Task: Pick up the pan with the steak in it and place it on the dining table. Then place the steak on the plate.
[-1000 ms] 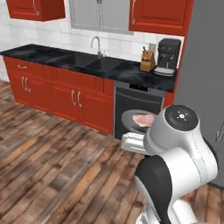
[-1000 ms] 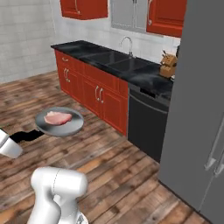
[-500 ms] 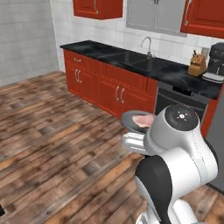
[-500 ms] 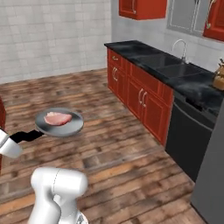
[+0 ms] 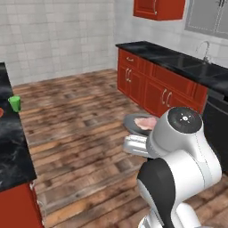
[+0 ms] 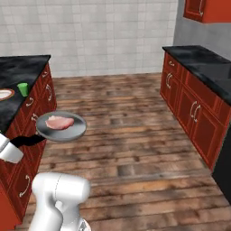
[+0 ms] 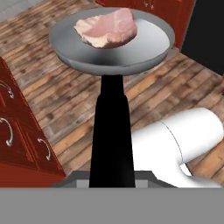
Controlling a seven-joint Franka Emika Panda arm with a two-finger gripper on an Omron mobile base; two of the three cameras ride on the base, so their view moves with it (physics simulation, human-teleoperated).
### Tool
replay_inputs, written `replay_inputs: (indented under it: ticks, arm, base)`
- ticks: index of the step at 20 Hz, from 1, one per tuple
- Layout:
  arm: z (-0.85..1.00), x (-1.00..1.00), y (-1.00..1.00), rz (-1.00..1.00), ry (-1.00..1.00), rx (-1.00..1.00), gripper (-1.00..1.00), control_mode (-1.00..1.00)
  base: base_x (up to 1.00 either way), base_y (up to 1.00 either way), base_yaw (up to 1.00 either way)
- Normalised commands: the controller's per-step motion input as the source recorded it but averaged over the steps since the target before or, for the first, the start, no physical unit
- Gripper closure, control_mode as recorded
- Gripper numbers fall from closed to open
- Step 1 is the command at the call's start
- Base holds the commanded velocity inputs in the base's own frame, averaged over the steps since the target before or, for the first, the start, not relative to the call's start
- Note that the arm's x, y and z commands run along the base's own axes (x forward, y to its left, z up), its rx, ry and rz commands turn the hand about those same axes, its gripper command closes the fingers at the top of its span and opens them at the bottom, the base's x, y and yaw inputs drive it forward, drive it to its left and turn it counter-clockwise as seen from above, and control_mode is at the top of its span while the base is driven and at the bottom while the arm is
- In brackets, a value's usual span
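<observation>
The gripper is clenching the black handle of the pan, carrying it level in the air above the wooden floor, just beside the dining table. The steak is lying flat inside the pan. On the dining table, the plate is sitting near a small green cup.
</observation>
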Motion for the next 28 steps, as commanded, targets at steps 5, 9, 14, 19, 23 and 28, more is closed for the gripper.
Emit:
replay_inputs:
  ticks: [5,9,14,19,23,28]
  arm:
    - [0.0,0.0,0.0,0.0,0.0,0.0,1.0,1.0]
    - [0.0,0.0,0.0,0.0,0.0,0.0,1.0,1.0]
    - [0.0,0.0,0.0,0.0,0.0,0.0,1.0,1.0]
    - [0.0,0.0,0.0,0.0,0.0,0.0,1.0,1.0]
    - [0.0,0.0,0.0,0.0,0.0,0.0,1.0,1.0]
    - [0.0,0.0,0.0,0.0,0.0,0.0,1.0,1.0]
  base:
    - [-0.04,0.0,0.49]
    - [-0.07,0.0,0.48]
    - [-0.07,0.01,0.47]
    - [-0.03,-0.02,0.38]
    - [0.0,-0.07,0.03]
    - [-0.03,-0.85,-0.01]
